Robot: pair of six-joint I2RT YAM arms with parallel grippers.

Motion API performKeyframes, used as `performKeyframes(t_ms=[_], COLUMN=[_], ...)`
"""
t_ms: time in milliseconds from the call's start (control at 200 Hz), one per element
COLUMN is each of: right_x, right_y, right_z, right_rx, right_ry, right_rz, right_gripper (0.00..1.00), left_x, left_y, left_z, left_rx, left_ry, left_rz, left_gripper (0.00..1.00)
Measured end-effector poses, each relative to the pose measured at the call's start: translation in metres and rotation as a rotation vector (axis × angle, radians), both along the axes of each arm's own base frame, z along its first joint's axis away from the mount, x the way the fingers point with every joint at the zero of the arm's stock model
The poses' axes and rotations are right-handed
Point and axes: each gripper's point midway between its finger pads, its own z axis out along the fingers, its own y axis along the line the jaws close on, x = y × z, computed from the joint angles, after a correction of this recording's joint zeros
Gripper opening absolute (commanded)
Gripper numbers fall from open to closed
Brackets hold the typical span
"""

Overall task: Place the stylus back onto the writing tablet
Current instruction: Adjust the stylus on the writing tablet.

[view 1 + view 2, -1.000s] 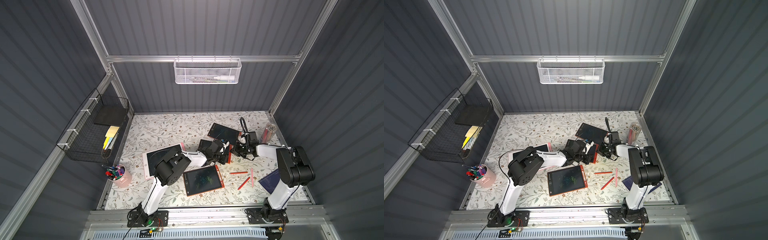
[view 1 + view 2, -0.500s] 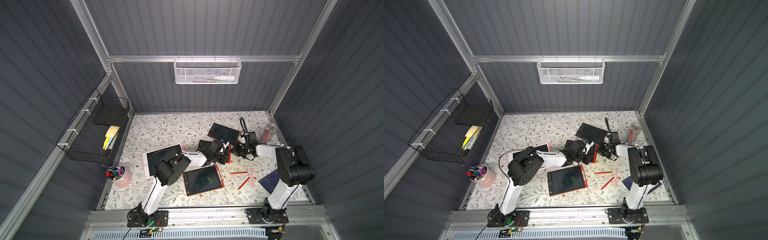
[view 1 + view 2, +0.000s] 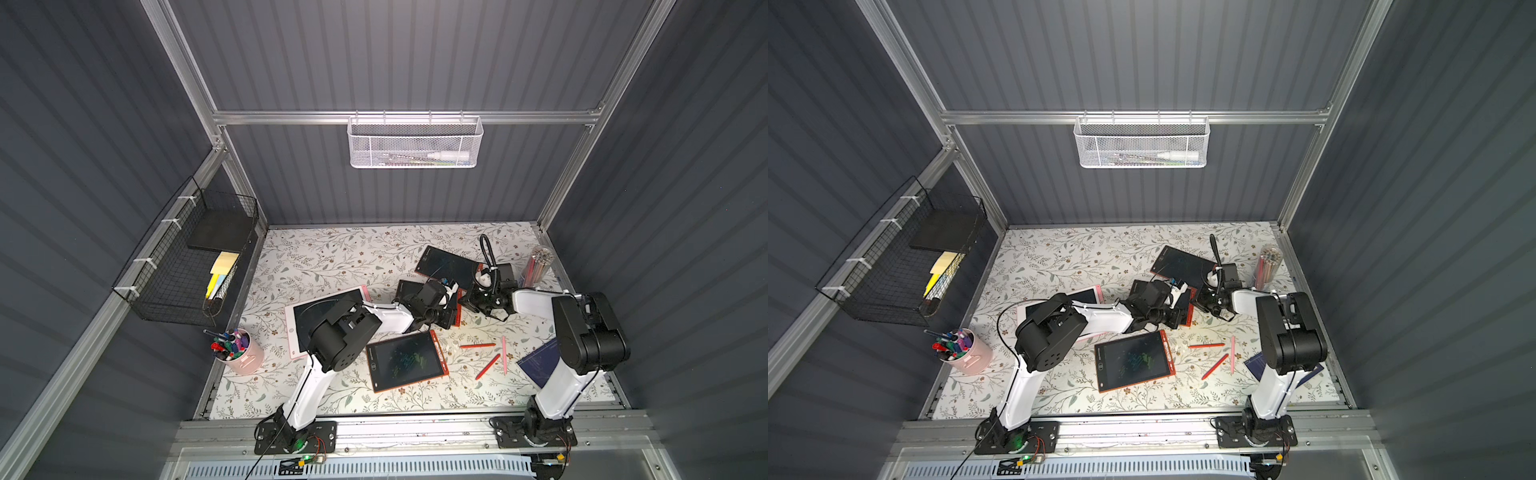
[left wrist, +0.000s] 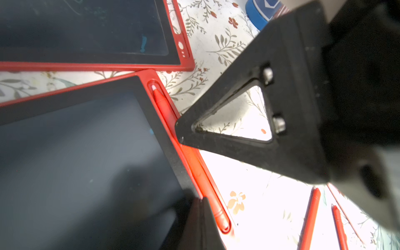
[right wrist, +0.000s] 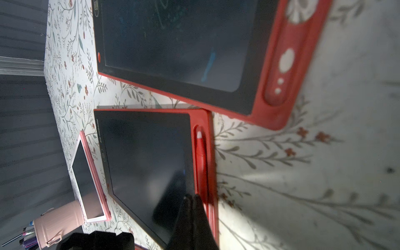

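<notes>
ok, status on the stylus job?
Left gripper and right gripper both shut, tips down at the stylus. Stylus lies in the edge slot of the red tablet. Nothing blocking; spare styluses lie apart.

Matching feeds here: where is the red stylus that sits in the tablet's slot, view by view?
Top view: cannot be told from its tablet's red edge, between the arms.
Top view: same, red edge only.
Left wrist: stylus in the slot, centre.
Right wrist: stylus in the slot, centre.
Landmark: neighbouring red tablet with empty slot.
</notes>
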Motion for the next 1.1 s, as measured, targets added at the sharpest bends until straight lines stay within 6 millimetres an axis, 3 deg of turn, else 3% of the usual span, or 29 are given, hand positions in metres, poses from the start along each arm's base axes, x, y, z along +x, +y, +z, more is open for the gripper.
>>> performKeyframes(t_ms=[520,1101], right_x=[0.0006,-0.0047], right_y=[0.0028,0.0023], right_z=[-0.0059,0.0029], right_rx=[-0.027,-0.037], right_ry=[-0.004,-0.005], right_rz=[0.021,0.033], right_gripper=[0.04,0.04], left_x=[-0.0004,-0.0004], left_y=[0.0005,0.0006], left_z=[0.0001,-0.0001], left_rx=[0.0,0.001], left_ry=[0.001,0.001], left_rz=[0.0,0.0], left_gripper=[0.0,0.0])
